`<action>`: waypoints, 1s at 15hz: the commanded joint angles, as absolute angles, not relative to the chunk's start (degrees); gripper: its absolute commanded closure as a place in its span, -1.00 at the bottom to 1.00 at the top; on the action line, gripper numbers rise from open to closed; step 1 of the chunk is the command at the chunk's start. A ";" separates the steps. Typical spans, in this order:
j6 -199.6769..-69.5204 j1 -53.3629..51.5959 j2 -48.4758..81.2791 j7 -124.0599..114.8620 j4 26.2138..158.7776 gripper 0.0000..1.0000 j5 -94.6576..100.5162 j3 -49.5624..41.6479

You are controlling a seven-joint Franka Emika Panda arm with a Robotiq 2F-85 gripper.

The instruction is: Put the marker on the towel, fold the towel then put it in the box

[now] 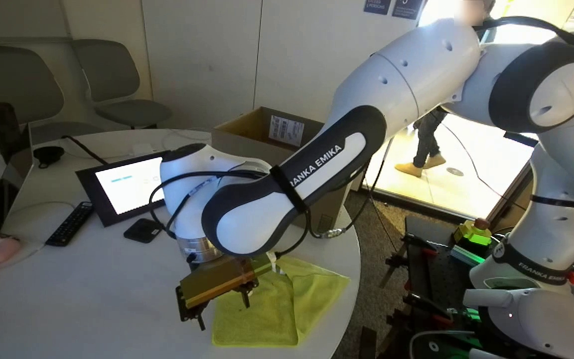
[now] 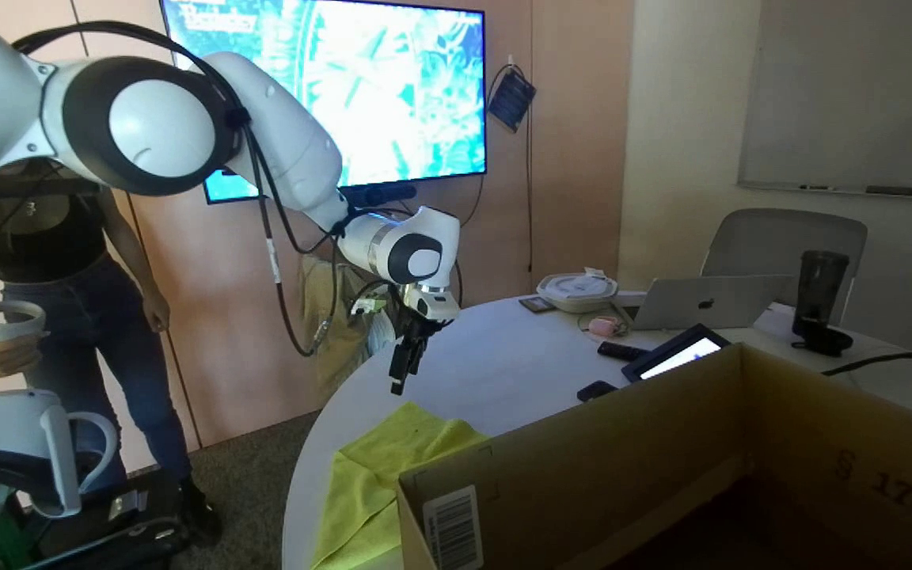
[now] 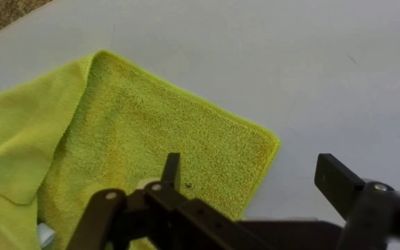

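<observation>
A white robot arm point(image 1: 317, 162) reaches over a round white table point(image 1: 92, 304), its gripper point(image 3: 251, 170) hanging above one corner of a yellow-green towel point(image 1: 257, 324); the gripper's fingers point(image 3: 173, 170) stand wide apart, one over the cloth and the other over the tabletop just past the cloth's edge, as the wrist view shows; the towel lies on the table with one side folded over onto itself; at the edge of that fold a small white stub point(image 3: 45, 235) pokes out, and whether it belongs to the marker cannot be told from these pictures; a large brown cardboard box point(image 2: 583, 491), its top uncovered, stands on the table near the towel, a white label point(image 1: 287, 130) on its inner wall; whether box and towel touch cannot be told.

Elsewhere on the table, a tablet point(image 1: 132, 192) with a lit screen lies near a black remote point(image 1: 70, 223) and a small black block point(image 1: 142, 230); a pink case point(image 1: 0, 249), a laptop point(image 2: 701, 301), a white lidded container point(image 2: 577, 293) and a dark tumbler point(image 2: 818, 289) sit farther from the towel; a large screen point(image 2: 361, 87) glows on the wall in an exterior view, where a person in jeans point(image 2: 123, 324) stands behind the arm; in an exterior view, legs in dark trousers point(image 1: 426, 137) and tan shoes show on a brightly lit floor point(image 1: 471, 194).
</observation>
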State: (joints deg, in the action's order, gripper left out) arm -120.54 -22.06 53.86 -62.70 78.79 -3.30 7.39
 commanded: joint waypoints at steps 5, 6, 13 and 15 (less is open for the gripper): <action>-121.15 -21.07 62.35 -43.75 69.22 -1.00 -3.52 8.08; -121.56 -21.00 62.72 -41.20 68.96 -1.00 -3.57 8.06; -123.73 -20.63 57.77 -32.98 76.27 -1.00 -3.84 8.41; -124.24 -20.95 55.14 -33.37 79.62 -1.00 -3.91 8.41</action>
